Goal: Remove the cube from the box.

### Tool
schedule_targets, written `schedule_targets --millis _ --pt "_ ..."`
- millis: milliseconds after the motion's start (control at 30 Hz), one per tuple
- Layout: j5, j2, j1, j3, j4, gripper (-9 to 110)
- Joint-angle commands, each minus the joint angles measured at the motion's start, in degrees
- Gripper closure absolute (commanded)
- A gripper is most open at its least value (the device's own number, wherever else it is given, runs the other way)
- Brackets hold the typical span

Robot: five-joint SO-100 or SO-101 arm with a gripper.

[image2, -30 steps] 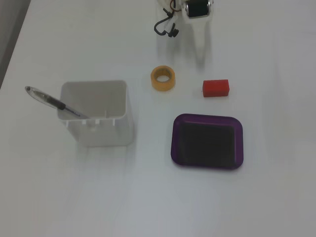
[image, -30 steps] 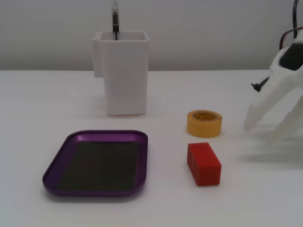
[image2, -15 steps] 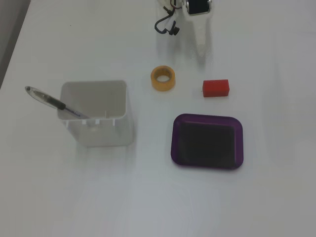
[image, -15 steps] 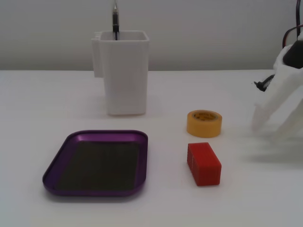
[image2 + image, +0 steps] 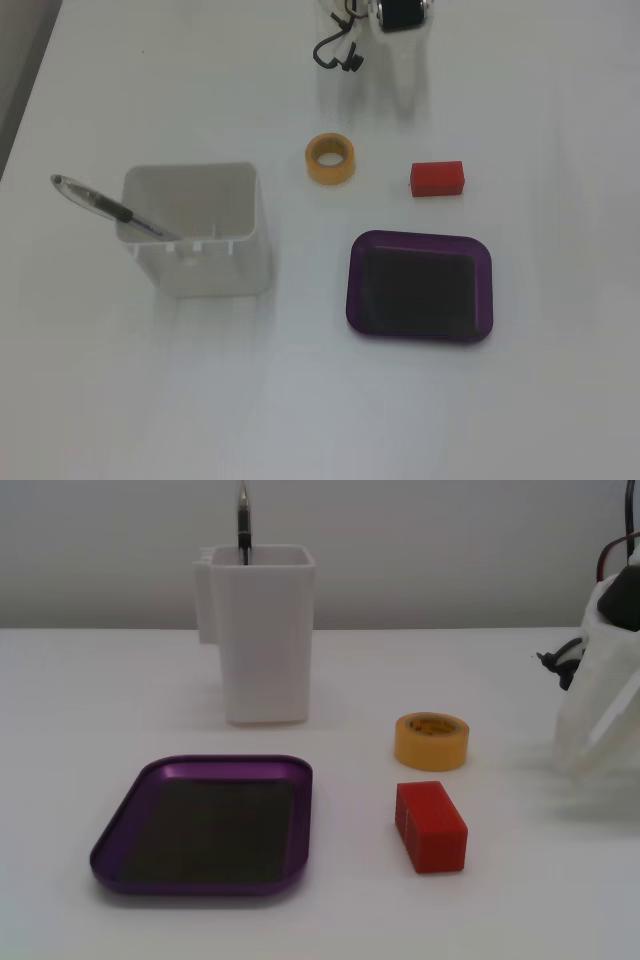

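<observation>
- While the white end effector (image 5: 590, 745) hangs at the right edge of a fixed view, fingers pointing down toward the desk (image 5: 100, 710), it grasps nothing; whether its jaws are parted or closed cannot be told from the blurred white shapes.
- The cube (image 5: 431, 826) lies on the desk to the end effector's left in that view, lower in the frame and well apart from it, outside the box (image 5: 120, 825).
- In the downward-looking fixed view, only the arm's dark motor housing (image 5: 402, 12) and a looped black cable (image 5: 338, 55) show at the top edge; the fingertips cannot be made out against the white desk (image 5: 560, 120).
- There the cube (image 5: 437, 178) sits below the arm, with the box (image 5: 420, 242) just beyond it, farther still from the arm; the two are near but not touching.
- The box's dark bottom is bare in both fixed views.
- A yellow tape roll (image 5: 431, 740) lies flat between the cube and the end effector's side of the desk, just beside the cube; in the downward view the tape roll (image 5: 330, 158) is left of the cube.
- A tall white container (image 5: 260, 630) holding a pen (image 5: 242, 520) stands farthest from the end effector; from above, the container (image 5: 200, 262) is left of the box, its pen (image 5: 100, 203) leaning over the rim.
</observation>
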Motion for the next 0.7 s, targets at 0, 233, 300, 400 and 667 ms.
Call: schedule_targets --millis 0,233,300,400,667 --pt "0.26 5.01 3.69 0.53 0.18 102" --pt "-0.26 5.01 5.89 0.44 0.0 102" --pt "-0.26 5.01 5.89 0.44 0.0 102" --pt "0.62 5.01 5.71 0.35 -0.62 102" --pt "0.62 5.01 5.62 0.35 -0.62 102"
